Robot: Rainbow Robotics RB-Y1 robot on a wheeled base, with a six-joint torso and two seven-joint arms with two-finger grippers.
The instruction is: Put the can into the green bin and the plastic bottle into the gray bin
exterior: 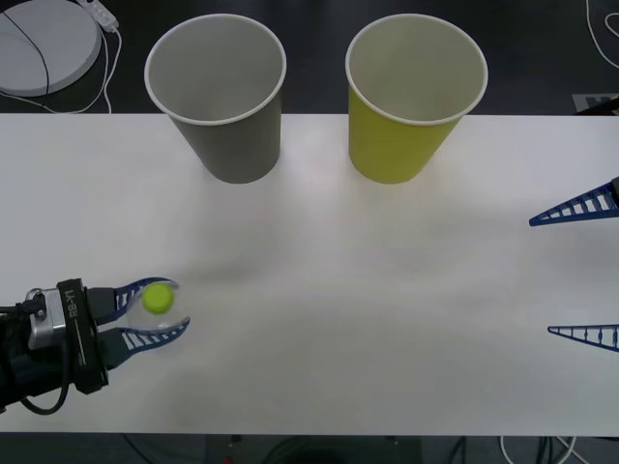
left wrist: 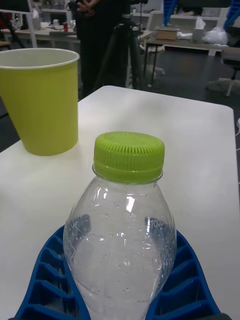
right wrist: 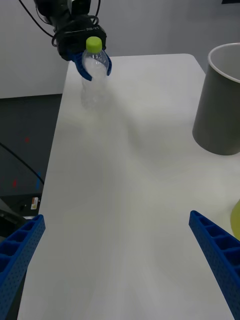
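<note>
My left tool (exterior: 160,311) sits at the near left of the tabletop (exterior: 338,319), its blue ribbed fingers (left wrist: 55,270) closed around the shoulder of the plastic bottle (left wrist: 120,235), just under the lime-green cap. From the right wrist view the bottle looks upright; I cannot tell for sure whether it has left the surface. So I judge the bottle grasped, and leave open whether it is being carried. Its target, the gray bin (exterior: 218,97), stands at the far edge, left of centre, well apart from the bottle, and what I see of its pale inside is bare. Just beside it to the right stands the green bin (exterior: 414,97), upright as well, and the part of its inside that I can see holds nothing. I find no can on the tabletop, so I cannot say from here whether that half of the job is done or where the can is. My right tool (exterior: 580,271) waits at the right edge, fingers spread wide with nothing between them. What is left, as I read it: take the bottle far and a little right over the gray bin's rim, and release.
</note>
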